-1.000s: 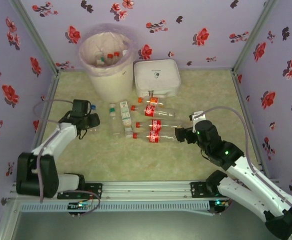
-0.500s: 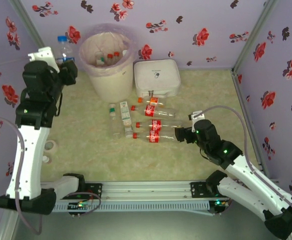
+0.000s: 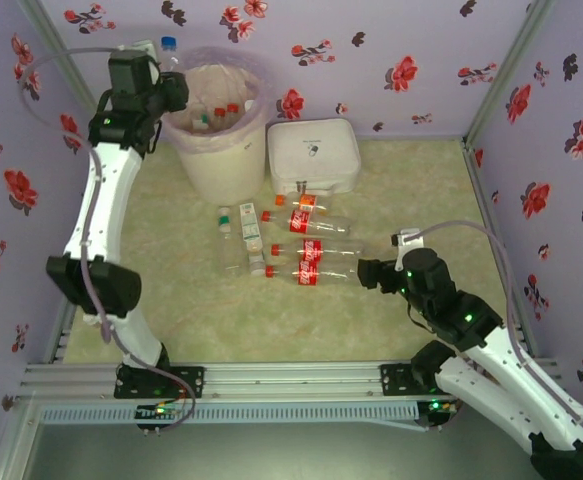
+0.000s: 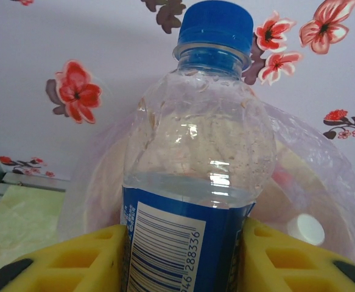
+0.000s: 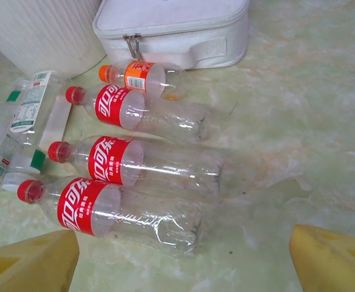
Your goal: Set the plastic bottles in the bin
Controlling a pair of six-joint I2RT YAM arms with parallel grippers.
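1. Cream-white and lined with a pinkish bag, the bin (image 3: 216,160) stands at the far left of the desk (image 3: 391,200) in the overhead view. The left claw (image 3: 174,85) is raised beside its rim. It is closed round a blue-capped bottle (image 3: 170,50) held upright, and the bin's mouth lies just to the claw's right. A few bottles lie inside the bin. The other plastic bottles (image 3: 306,248) lie clustered mid-desk, in front of a flat white case (image 3: 314,155). The right claw (image 3: 362,272) hovers well above the desk just to their right, by far the nearer arm to them.

2. Left wrist view: yellow fingers (image 4: 86,255) press both sides of the clear, slightly dented, blue-labelled bottle (image 4: 195,152). The bin's bag-lined opening (image 4: 311,164) lies behind it, so the drop probably needs a little more reach over the rim.

3. Right wrist view: the right claw (image 5: 183,258) gapes wide and grips nothing. Straight ahead, three clear red-labelled bottles lie on their sides, the nearest bottle (image 5: 116,210) just in front, red caps to the left. Their long axes run across the view, in line with the claw's opening, so it would likely have to turn to span one. An orange-capped bottle (image 5: 144,76) lies beyond them, near the case.
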